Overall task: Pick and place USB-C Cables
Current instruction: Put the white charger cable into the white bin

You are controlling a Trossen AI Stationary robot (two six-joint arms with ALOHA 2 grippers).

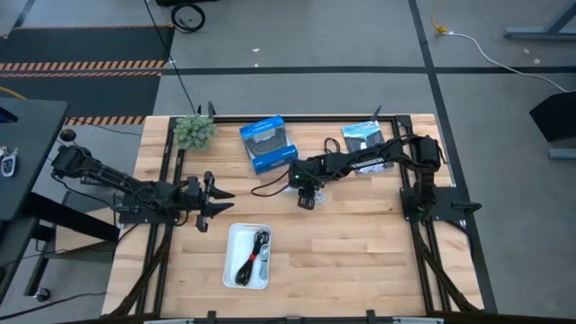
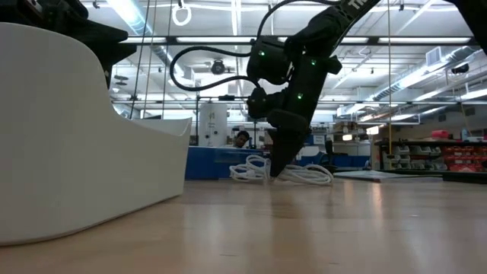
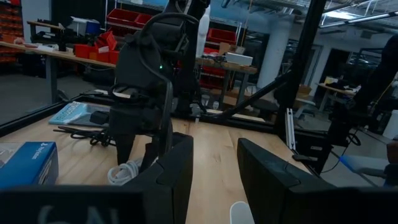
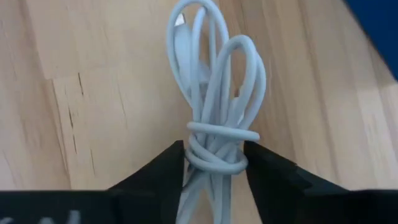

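I can read almost nothing from here. The blue box point(image 1: 268, 145) at the far side of the table carries white lettering on its end face in the left wrist view point(image 3: 25, 163), but the letters are too blurred for me to make out a word. The dark flat packet point(image 1: 364, 137), to the right of the box, bears white print that stays too small for me to read. I find no legible numbers, brands or signs on the table or in the room behind it.
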